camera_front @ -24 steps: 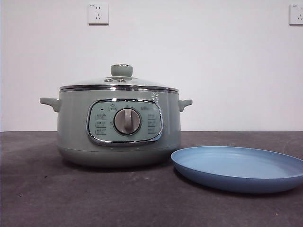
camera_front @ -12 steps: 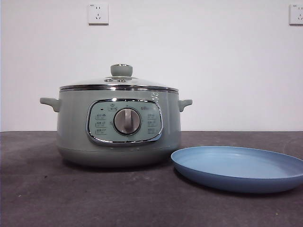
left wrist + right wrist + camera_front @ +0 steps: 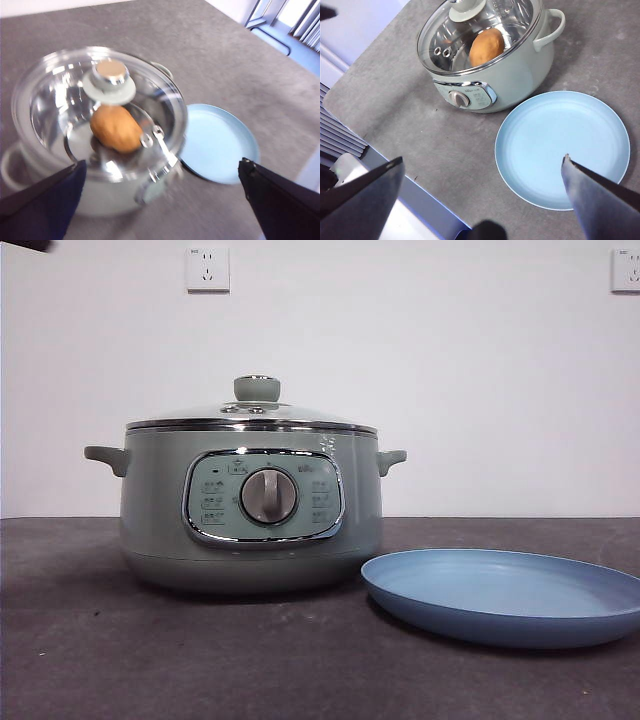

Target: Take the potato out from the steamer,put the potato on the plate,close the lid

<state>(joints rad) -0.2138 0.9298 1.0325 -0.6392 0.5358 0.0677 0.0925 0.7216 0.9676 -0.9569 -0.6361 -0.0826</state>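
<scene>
plate [image 3: 505, 597]: nearest the front camera, a shallow light-blue round dish lies flat on the dark grey table [image 3: 150, 660], at about 4 o'clock from the steamer, its rim just beside the pot's base; it carries nothing.
steamer [image 3: 160, 510]: the pale sage-green pot stands upright behind the plate, its chrome-framed control panel [image 3: 263, 497] and silver dial [image 3: 268, 496] facing the front camera, a handle jutting out at 3 o'clock and another at 9 o'clock.
lid [image 3: 250, 415]: the domed glass lid with chrome rim sits closed on the steamer, its pale green knob [image 3: 257, 388] at 12 o'clock on top.
potato [image 3: 486, 46]: an orange-brown oval, seen through the glass in both wrist views, lies inside the steamer under the closed lid, off to one side of the knob.
left gripper [image 3: 160, 200]: hangs in the air up to the left of the steamer, its two black jaws spread wide with the pot and plate showing between them; it grips nothing.
right gripper [image 3: 482, 197]: hangs high over the table's near edge, jaws spread wide, the plate and steamer below and beyond; it grips nothing.
wall [image 3: 450, 380]: farthest back, plain white, with two sockets [image 3: 207, 269] up high.
</scene>
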